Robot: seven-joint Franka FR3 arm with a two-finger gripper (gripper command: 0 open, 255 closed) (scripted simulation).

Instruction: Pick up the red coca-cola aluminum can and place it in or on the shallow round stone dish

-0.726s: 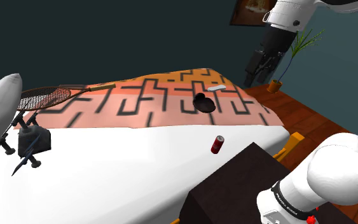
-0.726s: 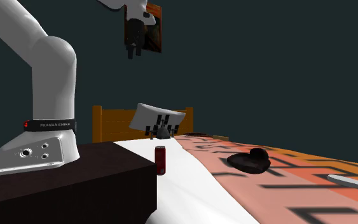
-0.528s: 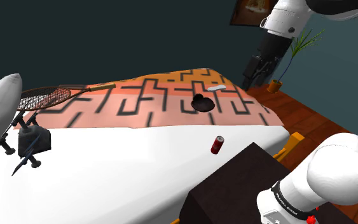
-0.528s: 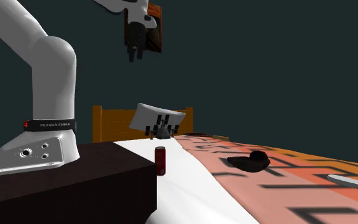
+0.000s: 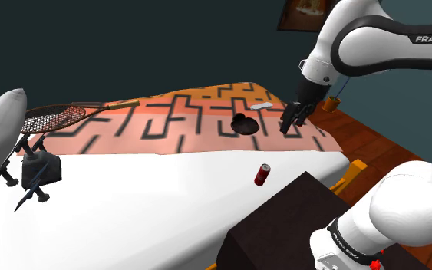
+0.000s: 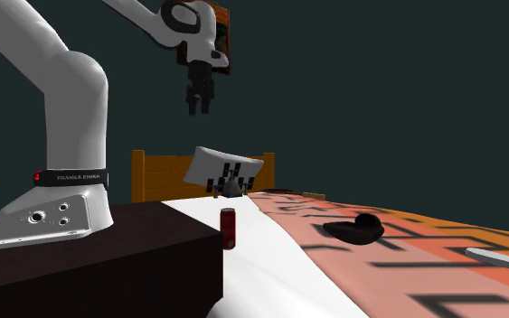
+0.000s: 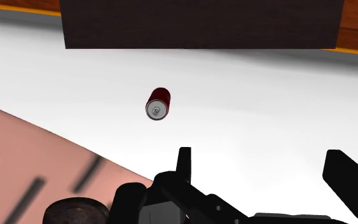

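The gripper hangs lower than before, fingers apart and empty; the red can and dark dish stay put.

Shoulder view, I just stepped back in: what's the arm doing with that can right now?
Nothing is held yet. The white arm's hand hangs open in the air above the bed, apart from everything. The red can stands upright on the white sheet near the dark stand, untouched. The dark round dish sits farther off on the patterned blanket, so the pick has not begun.
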